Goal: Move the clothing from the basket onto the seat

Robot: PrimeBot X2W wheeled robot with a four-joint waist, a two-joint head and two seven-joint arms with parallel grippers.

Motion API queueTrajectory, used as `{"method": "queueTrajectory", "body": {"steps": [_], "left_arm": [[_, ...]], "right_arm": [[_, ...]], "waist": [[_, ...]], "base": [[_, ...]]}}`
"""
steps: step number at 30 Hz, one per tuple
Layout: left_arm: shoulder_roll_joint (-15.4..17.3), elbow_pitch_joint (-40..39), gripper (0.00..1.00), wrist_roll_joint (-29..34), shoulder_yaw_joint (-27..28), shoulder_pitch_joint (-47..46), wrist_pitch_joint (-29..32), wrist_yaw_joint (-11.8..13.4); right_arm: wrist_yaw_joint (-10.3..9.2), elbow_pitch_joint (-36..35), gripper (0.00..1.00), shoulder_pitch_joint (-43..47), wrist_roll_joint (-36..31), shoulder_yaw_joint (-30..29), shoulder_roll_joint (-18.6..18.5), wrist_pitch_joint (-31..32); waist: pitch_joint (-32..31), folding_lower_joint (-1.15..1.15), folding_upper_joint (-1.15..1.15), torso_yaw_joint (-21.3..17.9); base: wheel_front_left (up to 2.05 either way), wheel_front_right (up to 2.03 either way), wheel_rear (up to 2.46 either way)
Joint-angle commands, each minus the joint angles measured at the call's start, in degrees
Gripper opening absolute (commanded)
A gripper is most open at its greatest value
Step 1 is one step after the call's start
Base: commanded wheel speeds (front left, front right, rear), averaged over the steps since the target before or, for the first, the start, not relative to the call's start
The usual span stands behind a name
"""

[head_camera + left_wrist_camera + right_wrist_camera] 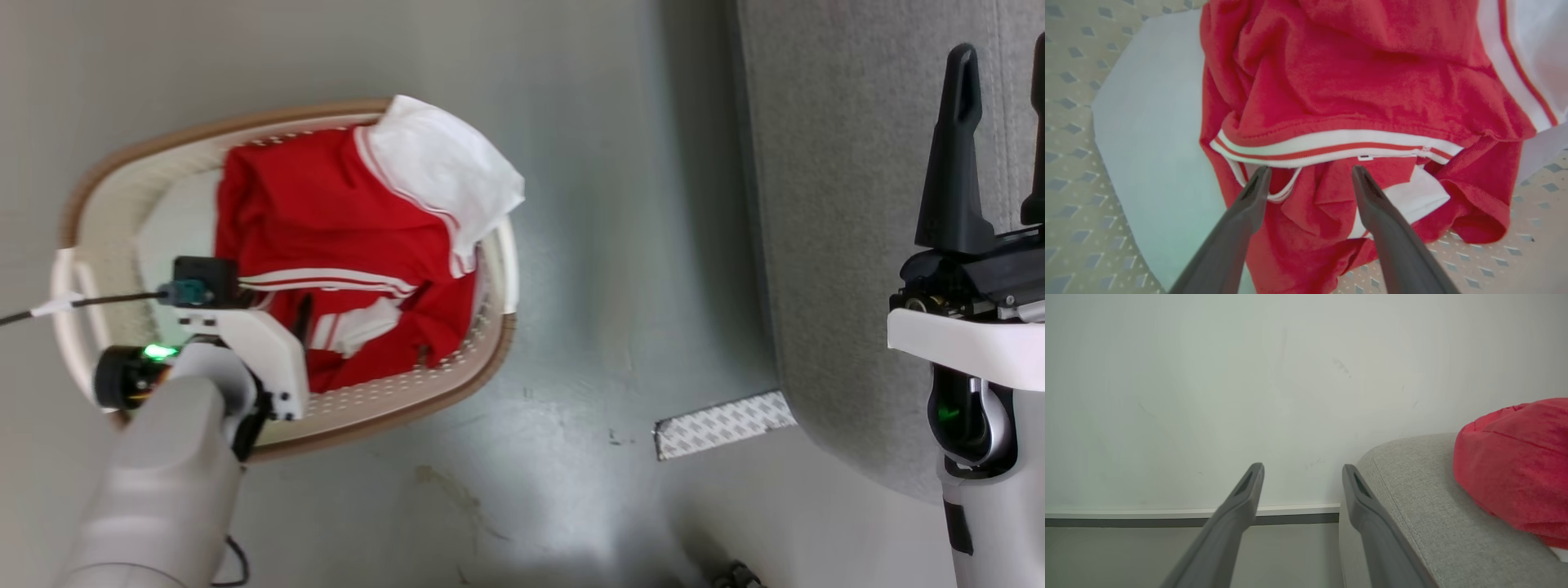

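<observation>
The basket stands on the floor at the left, holding red clothing with white stripe trim. A white panel of the clothing drapes over the far rim. My left gripper reaches down into the basket. In the left wrist view it is open, fingertips just short of the striped hem, red cloth between the jaws. My right gripper is open and empty over the seat. Another red garment lies on the seat, right of the right gripper.
A flat white sheet lines the basket bottom beside the clothing. A patterned tape strip lies on the grey floor between basket and seat. A thin cable runs from the left wrist. A pale wall and baseboard stand beyond the seat.
</observation>
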Motion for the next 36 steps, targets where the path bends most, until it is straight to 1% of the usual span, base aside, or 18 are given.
{"method": "queueTrajectory", "body": {"steps": [1, 5, 10, 15, 18, 23, 24, 25, 26, 27, 36], "left_arm": [[1.60, 0.56, 1.00, -0.78, -0.09, -0.84, 0.62, 0.12], [2.55, 1.03, 1.00, -0.16, -1.15, -1.84, 1.44, 0.12], [3.00, 1.14, 1.00, 0.69, -3.62, -2.93, 1.03, 0.12], [3.44, 1.45, 1.00, 1.16, -6.03, -3.62, 3.86, 0.12], [3.97, 1.56, 1.00, 1.10, -6.85, -4.28, 4.84, 0.12], [3.78, 1.66, 1.00, -0.07, -8.80, -4.69, 5.63, 0.12], [3.78, 1.66, 0.65, -0.41, -9.09, -4.80, 5.47, 0.12], [3.73, 1.65, 0.36, -0.81, -9.37, -4.85, 5.33, 0.12], [3.71, 1.66, 0.10, -1.12, -9.67, -4.85, 5.18, 0.12], [3.67, 1.67, 0.00, -1.18, -9.99, -4.75, 5.03, 0.12], [3.24, 1.08, 0.00, -3.67, -12.13, -3.65, 2.24, 0.12]], "right_arm": [[-0.13, -0.41, 1.00, -0.74, 0.54, -0.20, 0.18, -0.16], [-0.13, -0.55, 1.00, -0.34, 1.23, -0.22, 0.67, -0.16], [-0.13, -0.24, 1.00, -0.24, 1.39, 0.03, 0.87, -0.16], [-0.13, -0.28, 1.00, -1.15, 2.12, 0.53, 0.89, -0.16], [-0.13, -0.50, 1.00, -1.31, 2.68, 1.01, 0.89, -0.16], [-0.13, -0.68, 1.00, -1.19, 2.76, 1.01, 0.89, -0.16], [-0.13, -0.68, 1.00, -1.16, 2.79, 0.92, 0.89, -0.16], [-0.13, -0.62, 1.00, -1.14, 2.78, 0.85, 0.89, -0.16], [-0.13, -0.49, 1.00, -1.16, 2.78, 0.82, 0.90, -0.16], [-0.13, -0.27, 1.00, -1.20, 2.75, 0.75, 0.90, -0.16], [-0.13, 0.40, 1.00, -1.40, 1.97, 0.48, 0.89, -0.16]], "waist": [[1.24, -0.01, 0.00, -1.31], [2.46, -0.01, 0.00, -2.43], [3.15, -0.01, 0.00, -3.13], [3.70, -0.01, 0.00, -3.84], [4.32, -0.01, 0.00, -4.45], [5.08, -0.01, 0.00, -5.16], [5.12, -0.01, 0.00, -5.20], [5.10, -0.01, 0.00, -5.20], [5.05, -0.01, 0.00, -5.20], [4.91, -0.01, 0.00, -5.17], [2.60, -0.01, 0.00, -4.03]], "base": [[0.00, 0.00, 0.00], [0.00, 0.00, 0.00], [0.00, 0.00, 0.00], [0.00, 0.00, 0.00], [0.00, 0.00, 0.00], [0.00, 0.00, 0.00], [0.00, 0.00, 0.00], [0.00, 0.00, 0.00], [0.00, 0.00, 0.00], [0.00, 0.00, 0.00], [0.00, 0.00, 0.00]]}}
